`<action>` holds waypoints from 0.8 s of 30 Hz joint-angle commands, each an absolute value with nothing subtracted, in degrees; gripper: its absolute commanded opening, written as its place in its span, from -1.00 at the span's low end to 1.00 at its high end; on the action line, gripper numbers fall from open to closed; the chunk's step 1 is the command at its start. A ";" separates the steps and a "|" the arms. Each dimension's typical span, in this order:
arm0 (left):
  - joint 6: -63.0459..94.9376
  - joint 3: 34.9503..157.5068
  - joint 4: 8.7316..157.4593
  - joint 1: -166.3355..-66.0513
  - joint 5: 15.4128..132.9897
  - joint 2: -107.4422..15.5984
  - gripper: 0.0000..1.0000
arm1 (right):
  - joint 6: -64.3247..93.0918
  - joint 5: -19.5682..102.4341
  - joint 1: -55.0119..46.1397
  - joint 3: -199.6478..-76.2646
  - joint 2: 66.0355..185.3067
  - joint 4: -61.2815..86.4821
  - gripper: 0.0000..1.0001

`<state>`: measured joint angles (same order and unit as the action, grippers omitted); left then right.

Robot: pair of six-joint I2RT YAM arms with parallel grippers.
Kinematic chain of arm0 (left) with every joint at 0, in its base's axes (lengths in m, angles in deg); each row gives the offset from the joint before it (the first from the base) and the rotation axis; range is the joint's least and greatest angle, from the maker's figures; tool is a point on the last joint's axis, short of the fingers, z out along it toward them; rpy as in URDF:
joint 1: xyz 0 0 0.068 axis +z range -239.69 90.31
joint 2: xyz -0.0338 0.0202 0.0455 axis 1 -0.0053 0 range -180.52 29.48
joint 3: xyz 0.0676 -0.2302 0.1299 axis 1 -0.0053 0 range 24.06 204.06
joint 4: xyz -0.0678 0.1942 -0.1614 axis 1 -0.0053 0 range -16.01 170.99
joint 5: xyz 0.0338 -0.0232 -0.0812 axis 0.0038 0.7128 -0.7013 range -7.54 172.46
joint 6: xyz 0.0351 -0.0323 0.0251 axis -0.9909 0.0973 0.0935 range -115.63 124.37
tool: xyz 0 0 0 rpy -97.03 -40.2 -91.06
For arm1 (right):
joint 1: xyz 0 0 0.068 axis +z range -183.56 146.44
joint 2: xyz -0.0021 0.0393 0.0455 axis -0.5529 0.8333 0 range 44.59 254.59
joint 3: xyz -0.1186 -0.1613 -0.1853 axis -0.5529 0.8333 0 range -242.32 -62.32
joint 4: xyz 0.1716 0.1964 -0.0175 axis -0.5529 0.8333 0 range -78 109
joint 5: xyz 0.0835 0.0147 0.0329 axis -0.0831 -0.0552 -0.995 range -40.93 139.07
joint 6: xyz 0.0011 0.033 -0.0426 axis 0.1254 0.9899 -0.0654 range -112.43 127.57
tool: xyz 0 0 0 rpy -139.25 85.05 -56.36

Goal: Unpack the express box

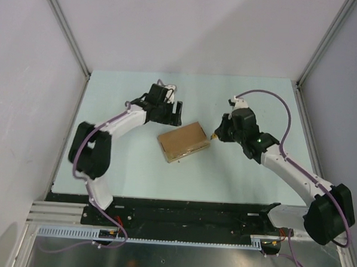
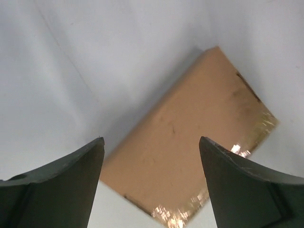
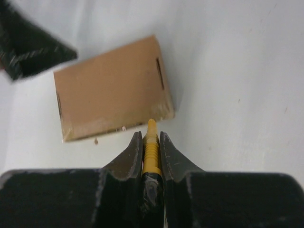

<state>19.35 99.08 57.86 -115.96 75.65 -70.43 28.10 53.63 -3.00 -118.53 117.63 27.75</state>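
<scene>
Tabletop [image 1: 236, 172], pale green and flat, fills the middle of the overhead view, closed in by plain grey walls [image 1: 26, 72] on the left, right and far sides. Two white-and-black arms reach in from the near edge.

Between them, roughly centred on the tabletop, lies the small flat brown cardboard express box [image 1: 183, 141], lid shut and turned at a slant. Glossy clear tape [image 2: 247, 142] runs along one long edge, and a dark slit shows near each short end in the right wrist view.

The left gripper [image 1: 177, 112] sits just beyond the box's far left corner. Its dark fingers [image 2: 57, 180] are spread wide with nothing between them, and the box [image 2: 190, 142] shows through the gap.

The right gripper [image 3: 151, 135] is at the box's right side, fingers pressed together on a slim yellow ribbed utility knife [image 3: 151, 152]. The knife's tip points at the taped edge of the box [image 3: 111, 88] near a corner. Whether it touches cannot be told.
</scene>
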 commanded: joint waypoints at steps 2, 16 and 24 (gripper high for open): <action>13.86 105.09 56.21 -115.45 73.94 -82.29 0.67 | 31.73 53.81 2.90 -112.60 113.41 30.55 -1.00; 26.84 92.54 55.42 -112.55 58.56 -79.33 0.08 | 34.55 57.59 8.01 -111.45 119.91 25.28 -1.00; 45.13 81.65 57.33 -110.70 56.98 -76.34 0.06 | 33.67 58.57 6.95 -112.33 122.55 23.96 -1.00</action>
